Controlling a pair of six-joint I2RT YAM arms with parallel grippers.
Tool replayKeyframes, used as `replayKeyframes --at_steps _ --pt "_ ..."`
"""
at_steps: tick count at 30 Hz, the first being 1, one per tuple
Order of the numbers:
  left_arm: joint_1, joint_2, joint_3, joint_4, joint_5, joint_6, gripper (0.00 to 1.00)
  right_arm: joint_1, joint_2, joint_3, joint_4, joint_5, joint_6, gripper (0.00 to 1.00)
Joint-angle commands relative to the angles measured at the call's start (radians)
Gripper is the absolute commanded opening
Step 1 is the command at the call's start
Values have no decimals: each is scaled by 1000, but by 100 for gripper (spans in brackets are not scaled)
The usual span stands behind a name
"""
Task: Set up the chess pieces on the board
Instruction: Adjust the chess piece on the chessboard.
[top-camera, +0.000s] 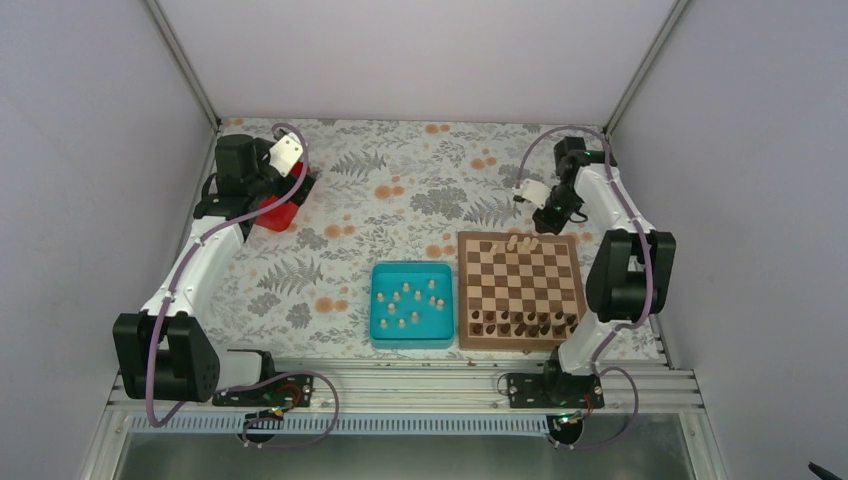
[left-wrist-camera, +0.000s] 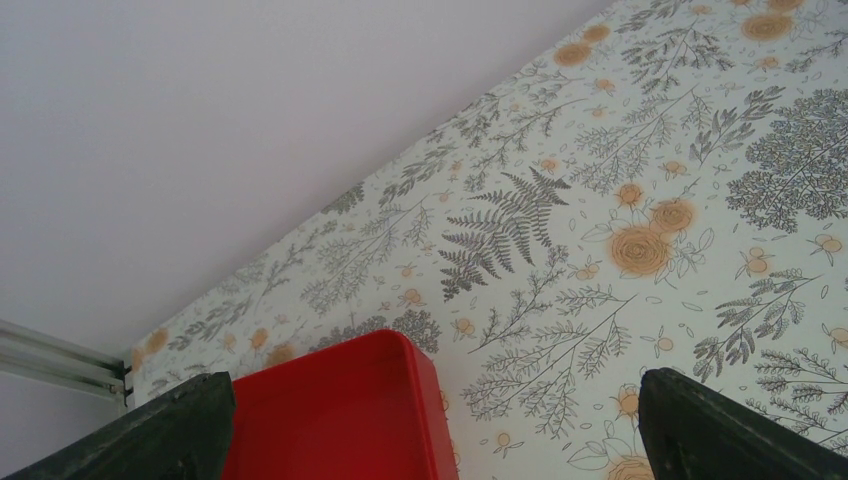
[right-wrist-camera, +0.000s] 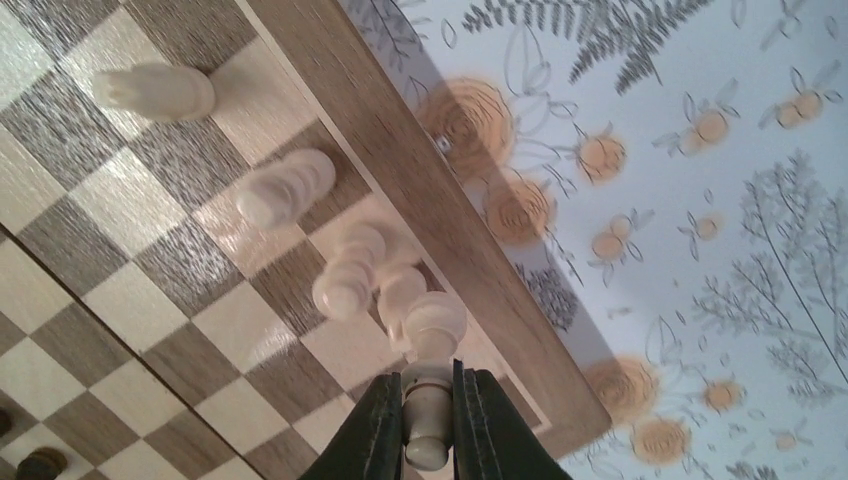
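The board (top-camera: 520, 290) lies right of centre, with dark chessmen along its near row. A few pale chess pieces (top-camera: 520, 243) stand at its far edge; they also show in the right wrist view (right-wrist-camera: 285, 187). Several more pale pieces (top-camera: 408, 300) lie in the teal tray (top-camera: 380, 330). My right gripper (top-camera: 545, 215) hovers over the board's far edge. In the right wrist view it (right-wrist-camera: 428, 385) is shut on a pale chess piece (right-wrist-camera: 432, 325), held just above the far-row squares beside the standing pieces. My left gripper (top-camera: 275, 200) is open and empty over a red box (left-wrist-camera: 340, 420).
The red box (top-camera: 278, 213) sits at the far left of the flowered tablecloth. The teal tray lies just left of the board. Walls close the table in on three sides, and a metal rail runs along the near edge.
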Motion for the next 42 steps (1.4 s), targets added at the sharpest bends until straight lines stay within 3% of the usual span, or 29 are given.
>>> replayKeyframes --at_steps 1,42 --pt "4 -19 -1 21 3 1 100 36 43 33 18 -31 19 9" --pt "4 9 11 15 15 1 100 4 89 -57 43 51 50 10"
